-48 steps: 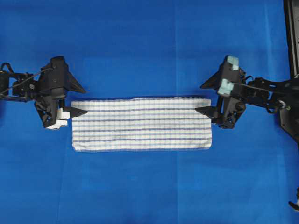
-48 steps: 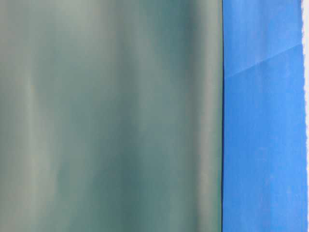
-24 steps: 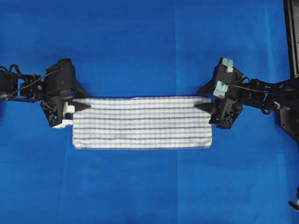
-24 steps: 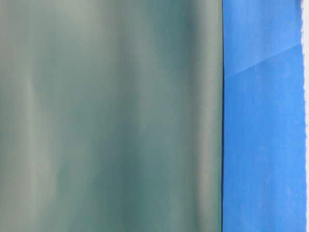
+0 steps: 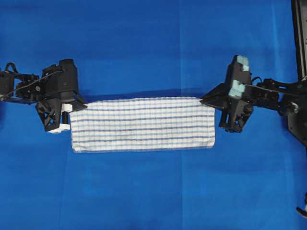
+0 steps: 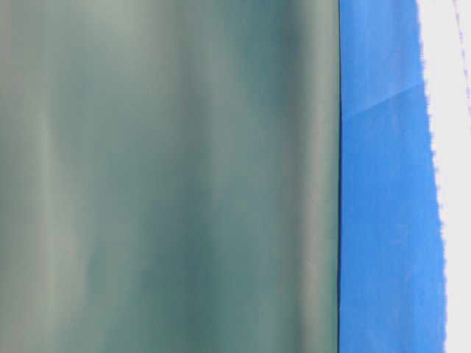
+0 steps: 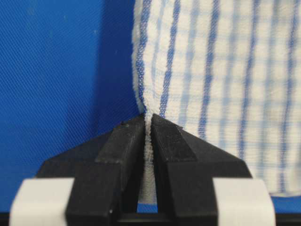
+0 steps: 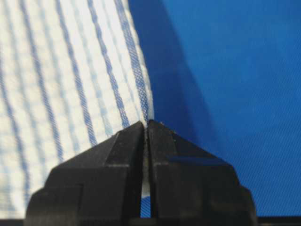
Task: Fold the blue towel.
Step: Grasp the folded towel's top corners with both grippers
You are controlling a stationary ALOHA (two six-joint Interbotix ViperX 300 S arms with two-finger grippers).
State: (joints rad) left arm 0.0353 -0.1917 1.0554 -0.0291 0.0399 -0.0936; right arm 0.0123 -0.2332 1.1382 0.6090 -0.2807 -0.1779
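The blue towel [image 5: 143, 124], a long white strip with thin blue stripes, lies folded across the middle of the overhead view. My left gripper [image 5: 73, 106] is shut on its far left corner, and the cloth is pinched between the black fingers [image 7: 127, 141] in the left wrist view, where the towel [image 7: 225, 84] spreads to the right. My right gripper [image 5: 211, 101] is shut on the far right corner. In the right wrist view the towel [image 8: 66, 80] hangs left of the gripper [image 8: 146, 123]. The far edge is raised and casts a shadow.
The plain blue table covering [image 5: 153, 48] surrounds the towel on all sides. A black frame [image 5: 300, 38] runs along the right edge. A blurred grey-green surface [image 6: 169, 176] blocks most of the table-level view, leaving a blue strip [image 6: 383, 220].
Both grippers went from open to shut on the towel's far corners. The far edge has lifted off the covering, and a white band has widened at the right of the table-level view.
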